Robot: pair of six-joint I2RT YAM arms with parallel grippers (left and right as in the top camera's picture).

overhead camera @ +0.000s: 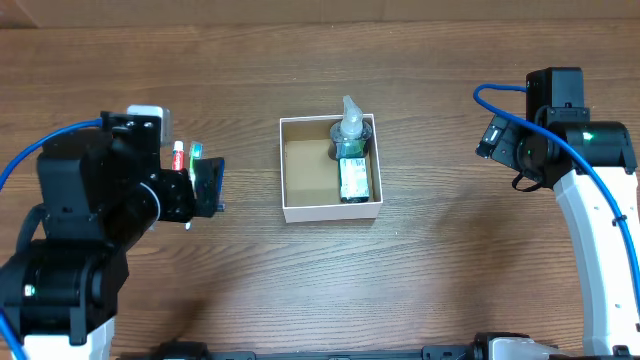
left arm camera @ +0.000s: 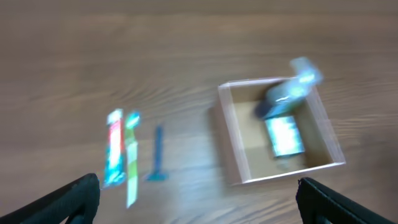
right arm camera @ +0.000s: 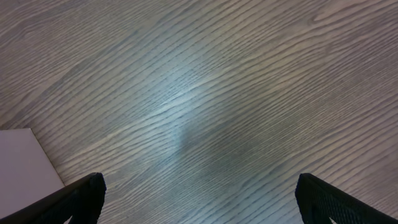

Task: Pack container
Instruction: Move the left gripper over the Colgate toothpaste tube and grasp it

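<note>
The box (overhead camera: 303, 170) sits in the middle of the table (overhead camera: 450, 280), open side up. A bottle (overhead camera: 350, 160) lies flat in it, tucked along the 3 o'clock wall with its pump top at 12 o'clock. I think that leaves the bare brown floor on the 9 o'clock side free for more things. Out at 9 o'clock from the box, well apart from it, three small things lie side by side: a red and white tube (left arm camera: 114, 146), a green stick (left arm camera: 132, 155) and a blue razor (left arm camera: 157, 158). My left claw (overhead camera: 208, 187) hangs high above them, fingers wide apart, with nothing in them. I guess it is there because these get packed next, and the fingers must be apart to fit around one. That wrist's view is blurry, so I cannot tell what the green stick really is. My right claw (right arm camera: 199, 190) is at 3 o'clock from the box, well apart from it, fingers wide apart too and holding nothing. I think it is parked there so my two arms do not bump over the box.
</note>
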